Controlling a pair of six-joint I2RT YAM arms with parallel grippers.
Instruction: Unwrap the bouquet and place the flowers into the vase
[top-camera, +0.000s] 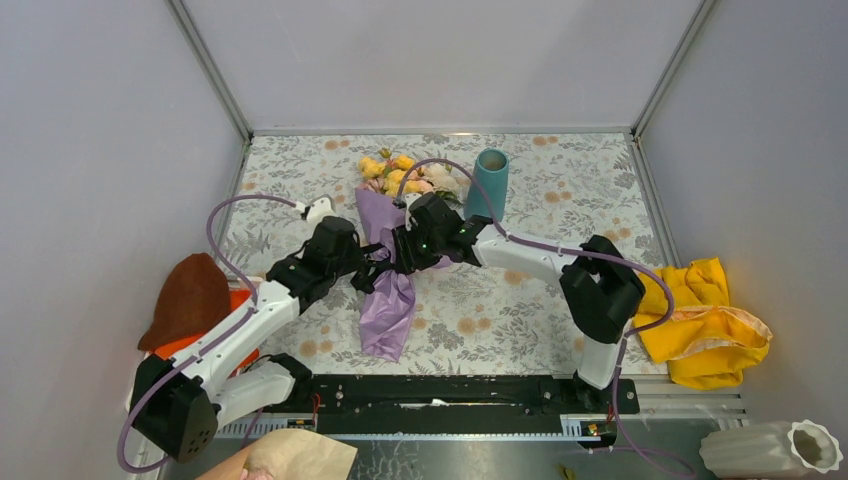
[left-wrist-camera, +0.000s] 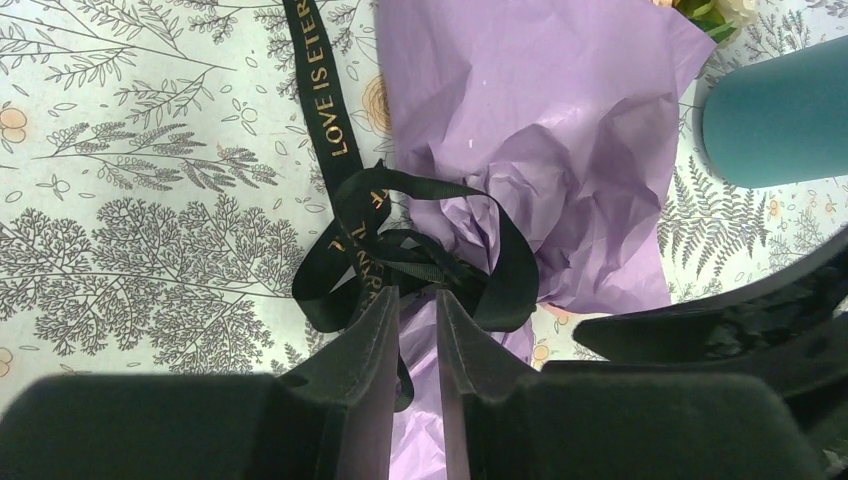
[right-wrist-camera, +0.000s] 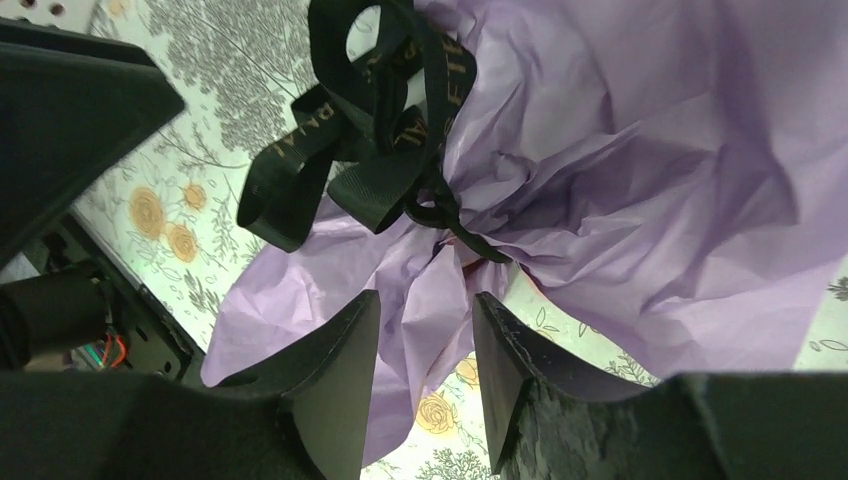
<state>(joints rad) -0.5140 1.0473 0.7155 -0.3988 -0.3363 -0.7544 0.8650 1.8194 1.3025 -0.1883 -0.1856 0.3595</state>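
Flowered tablecloth (top-camera: 520, 330) carries our bouquet (top-camera: 390, 270), lying flat near the vase (top-camera: 491, 182). Our left gripper (left-wrist-camera: 418, 310) hovers above the ribbon (left-wrist-camera: 420, 255) with narrowly open, empty jaws; our right gripper (right-wrist-camera: 425, 330) is open and empty near the knot. Pulling hard could tighten the knot or tear paper.

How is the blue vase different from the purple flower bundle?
The teal vase is a plain, smooth cylinder; the bouquet is a crinkled lilac paper cone tied with a black ribbon. The vase stands upright, while the bouquet lies flat on the table. The vase stands apart, untouched, but both grippers sit at the bouquet's tied middle. Both rest on the same flowery tabletop.
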